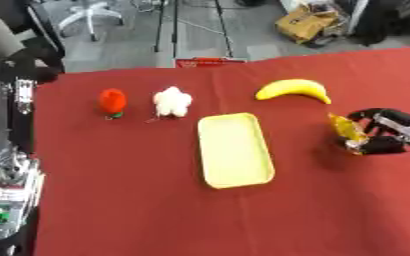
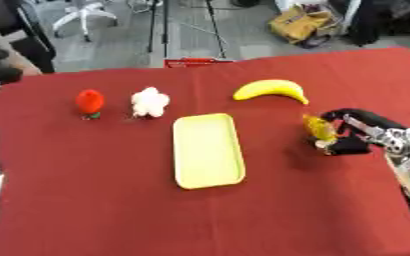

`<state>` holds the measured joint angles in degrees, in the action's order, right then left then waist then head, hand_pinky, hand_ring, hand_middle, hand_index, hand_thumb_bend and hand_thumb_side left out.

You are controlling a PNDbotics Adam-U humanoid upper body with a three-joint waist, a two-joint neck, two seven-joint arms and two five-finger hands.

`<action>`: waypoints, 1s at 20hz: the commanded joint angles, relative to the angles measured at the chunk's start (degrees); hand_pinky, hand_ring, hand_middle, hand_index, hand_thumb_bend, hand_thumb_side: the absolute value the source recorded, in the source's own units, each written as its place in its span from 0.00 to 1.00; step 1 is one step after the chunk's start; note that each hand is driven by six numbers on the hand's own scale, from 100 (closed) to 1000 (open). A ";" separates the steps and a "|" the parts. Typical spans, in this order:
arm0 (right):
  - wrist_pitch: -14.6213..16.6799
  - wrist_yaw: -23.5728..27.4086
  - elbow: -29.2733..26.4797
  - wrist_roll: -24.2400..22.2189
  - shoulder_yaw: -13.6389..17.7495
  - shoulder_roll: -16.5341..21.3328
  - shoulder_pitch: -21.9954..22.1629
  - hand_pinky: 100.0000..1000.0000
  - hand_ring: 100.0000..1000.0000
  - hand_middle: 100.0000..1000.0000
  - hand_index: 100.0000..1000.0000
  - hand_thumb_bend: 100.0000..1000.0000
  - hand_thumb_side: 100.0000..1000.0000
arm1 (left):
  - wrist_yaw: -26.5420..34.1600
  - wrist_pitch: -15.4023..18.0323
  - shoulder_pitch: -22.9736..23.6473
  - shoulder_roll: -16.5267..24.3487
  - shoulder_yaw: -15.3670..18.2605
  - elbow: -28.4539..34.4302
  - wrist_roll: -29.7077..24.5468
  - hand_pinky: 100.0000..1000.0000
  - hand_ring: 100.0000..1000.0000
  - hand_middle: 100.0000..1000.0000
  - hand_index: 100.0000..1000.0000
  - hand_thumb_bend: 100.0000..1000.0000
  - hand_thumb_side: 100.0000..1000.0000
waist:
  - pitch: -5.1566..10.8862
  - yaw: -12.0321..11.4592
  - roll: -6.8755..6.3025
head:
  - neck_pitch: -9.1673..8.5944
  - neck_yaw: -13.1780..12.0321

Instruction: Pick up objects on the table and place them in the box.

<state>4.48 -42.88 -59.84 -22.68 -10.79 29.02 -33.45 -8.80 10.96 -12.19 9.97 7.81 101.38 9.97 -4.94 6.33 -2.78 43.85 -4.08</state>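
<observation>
A red cloth covers the tabletop (image 1: 112, 200). In the middle lies a flat yellow tray (image 1: 235, 150), long and with round corners. Nothing is in it.

The right hand (image 2: 357, 132) comes in from the right side. Its black fingers (image 2: 348, 146) are curled round a small yellow thing (image 2: 318, 127), and the thumb is at its near side. The small thing is yellow with a bit of orange, and I cannot tell what it is. It sits just above the cloth, to the right of the tray and apart from it.

A banana (image 1: 293, 90) lies on the cloth, past the hand and near the far right of the tray. A white fluffy thing (image 1: 172, 102) sits just beyond the far left corner of the tray. A red strawberry toy (image 1: 112, 102) stands beside it, farther left.

The left arm (image 1: 7, 165) shows at the left edge. Its hand is not clear, so I cannot tell how its fingers are.
</observation>
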 commanded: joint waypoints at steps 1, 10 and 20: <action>-0.72 -2.10 1.83 0.51 0.59 0.70 -1.70 0.68 0.74 0.85 0.93 0.39 0.58 | 0.14 0.08 -0.46 0.76 -0.19 0.64 -0.25 0.65 0.58 0.68 0.78 0.54 0.88 | 1.62 -0.04 0.80 | 0.27 0.13; -4.14 -8.44 5.00 3.68 0.96 -0.26 -2.48 0.66 0.74 0.84 0.92 0.36 0.56 | 0.22 0.07 -0.46 0.68 -0.28 0.64 -0.36 0.65 0.58 0.68 0.78 0.54 0.88 | 1.68 -0.18 0.68 | 0.27 0.21; -6.47 -9.37 4.87 9.09 1.82 -0.32 -2.16 0.24 0.38 0.71 0.78 0.00 0.00 | 0.27 0.05 -0.45 0.62 -0.27 0.69 -0.25 0.65 0.58 0.68 0.78 0.54 0.88 | 1.70 -0.23 0.74 | 0.27 0.12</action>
<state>-1.53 -52.05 -54.59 -14.65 -9.63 27.92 -34.91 -8.64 10.99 -12.18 9.97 7.57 101.38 9.73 -4.93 6.15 -2.78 43.85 -3.83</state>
